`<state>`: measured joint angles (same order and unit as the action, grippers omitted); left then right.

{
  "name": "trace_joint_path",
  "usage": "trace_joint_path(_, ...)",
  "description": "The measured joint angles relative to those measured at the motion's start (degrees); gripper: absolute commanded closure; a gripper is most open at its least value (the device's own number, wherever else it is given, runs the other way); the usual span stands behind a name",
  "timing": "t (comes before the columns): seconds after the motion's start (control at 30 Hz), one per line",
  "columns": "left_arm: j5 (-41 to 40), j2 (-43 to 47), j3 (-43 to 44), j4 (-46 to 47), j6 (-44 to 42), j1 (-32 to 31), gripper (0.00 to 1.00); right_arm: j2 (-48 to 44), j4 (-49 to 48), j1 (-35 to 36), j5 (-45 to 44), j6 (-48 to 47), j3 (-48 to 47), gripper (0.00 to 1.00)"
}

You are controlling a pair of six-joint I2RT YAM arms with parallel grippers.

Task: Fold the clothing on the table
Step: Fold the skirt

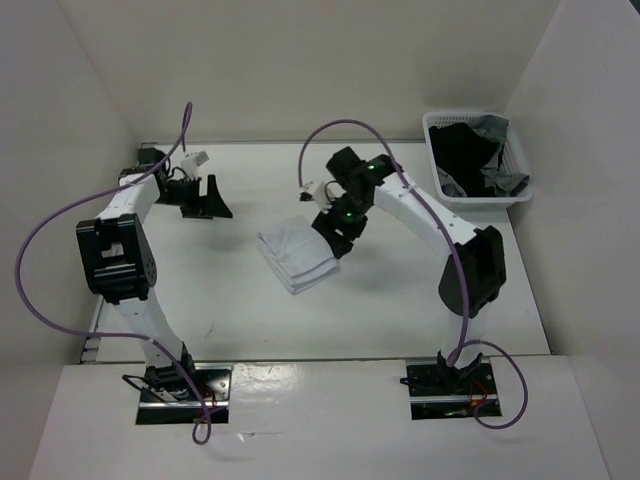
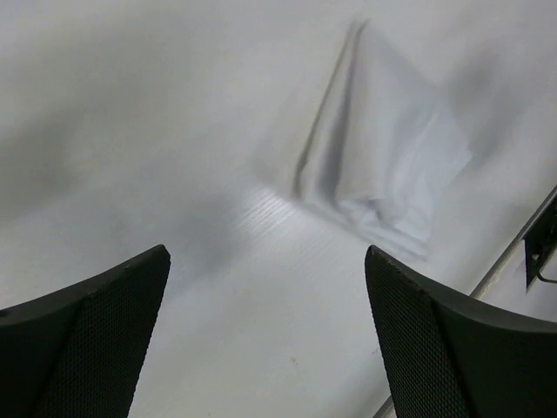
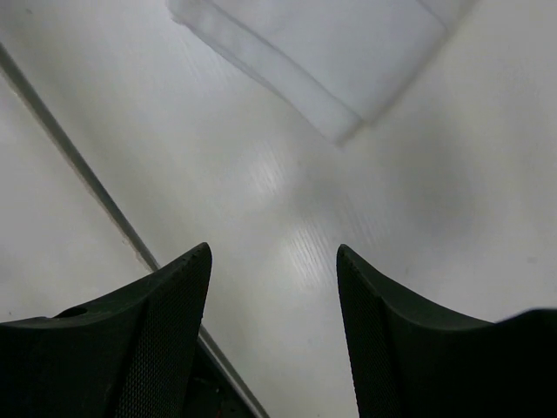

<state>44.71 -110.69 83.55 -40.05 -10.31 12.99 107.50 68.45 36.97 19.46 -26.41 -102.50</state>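
left side first: the left gripper sits over the far left part of the table, well apart from the clothing. its jaws are spread wide with nothing in them. in the left wrist view there's just bare tabletop showing between the 2 black fingers, and the clothing lies further off, a bit blurry. a purple cable loops out from that arm.

middle of the table: the clothing is a plain white bundle folded into a compact stack, lying flat and turned diagonally, with layered edges showing at its near end.

the right gripper is just at the far right edge of the clothing. from the top camera i can't tell if it's touching the fabric. in the right wrist view the gripper has its jaws partly open over bare table, holding nothing. the folded edge of the clothing is ahead of the fingertips, not between them. a thin dark rail runs along the table edge in that view.

far right corner: a white slatted basket with black garments and a grey one piled inside.
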Motion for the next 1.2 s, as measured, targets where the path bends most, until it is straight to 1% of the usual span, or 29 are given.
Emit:
trace_joint_path(0.1,2.45,1.84,6.08,-1.55,-0.2,-3.37,0.02,-4.57,-1.42,-5.88,-0.96,0.24,7.02,0.35)
trace_joint_path(0.2,7.56,2.43,11.63,-3.98,-1.42,-8.13,0.02,-8.92,-2.62,-11.39,-1.62,0.55,13.33,0.35)
trace_joint_path(0.37,14.16,0.81,18.08,-10.01,-5.7,-17.09,0.02,-15.26,-3.37,-16.87,-1.38,1.05,19.96,0.35)
trace_joint_path(0.5,17.53,-4.57,22.27,-16.48,-11.26,-21.88,0.02,-18.71,-3.76,-19.65,-1.03,1.38,22.49,0.35)
trace_joint_path(0.67,19.98,-13.7,24.46,-26.32,-19.85,-23.04,0.03,-20.17,-4.59,-20.57,-0.74,1.66,24.11,0.35)
trace_joint_path(0.77,20.22,-16.85,23.82,-29.66,-23.19,-22.88,0.03,-20.24,-4.85,-20.9,-0.59,1.73,24.9,0.35)
trace_joint_path(0.93,20.46,-17.16,20.48,-32.09,-26.75,-22.4,0.03,-20.28,-5.38,-21.0,-0.63,2.08,25.92,0.35)
trace_joint_path(1.2,20.0,-17.51,10.75,-33.55,-30.88,-21.53,0.03,-20.26,-6.01,-21.0,-0.61,2.56,26.18,0.35)
